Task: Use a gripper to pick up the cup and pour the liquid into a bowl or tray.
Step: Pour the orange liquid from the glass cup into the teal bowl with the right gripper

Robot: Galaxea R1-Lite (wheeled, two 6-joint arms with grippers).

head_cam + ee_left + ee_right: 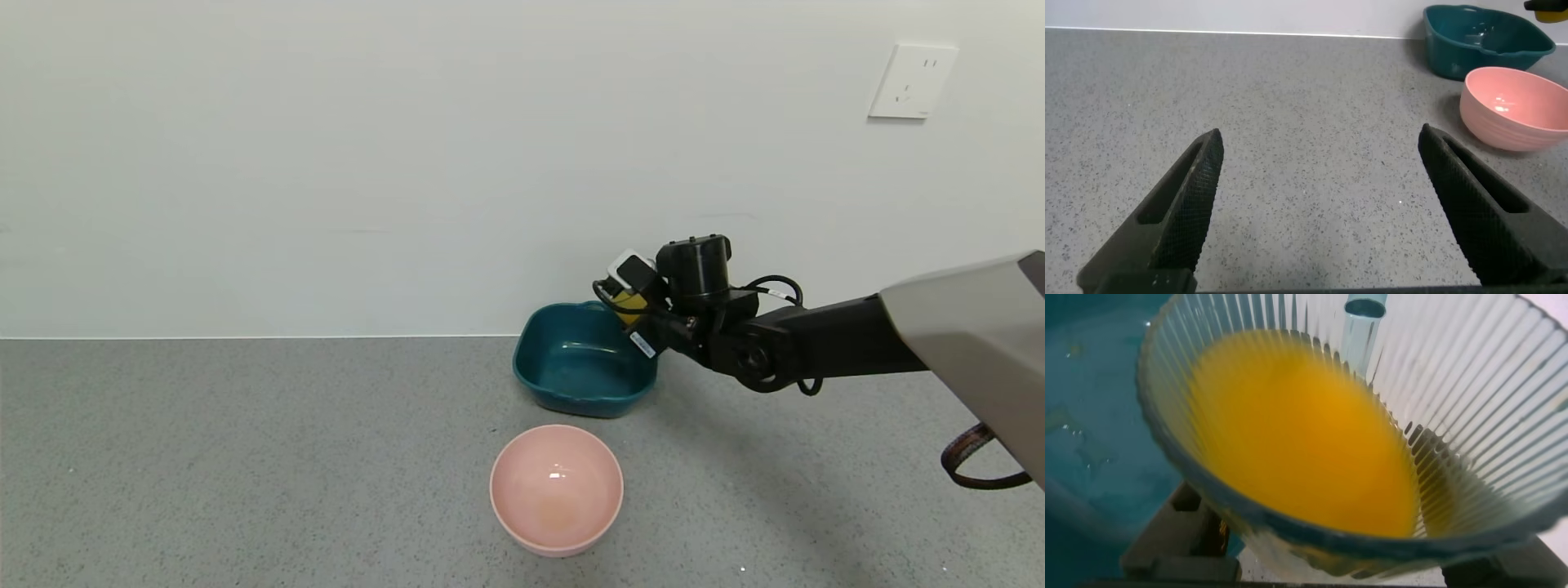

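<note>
My right gripper (635, 317) is shut on the cup (627, 303) and holds it above the far right rim of the dark teal dish (580, 363). In the right wrist view the ribbed translucent cup (1470, 400) fills the frame, with orange-yellow liquid (1290, 433) lying up against its lower wall near the rim. The teal dish (1094, 457) shows below and beside it, wet with a few drops. No stream shows leaving the cup. My left gripper (1319, 155) is open and empty, well above the grey table, out of the head view.
A round pink bowl (557, 490) stands in front of the teal dish, and it also shows in the left wrist view (1519, 106) beside the dish (1482, 41). The white wall runs close behind the dish, with a socket (913, 82) at upper right.
</note>
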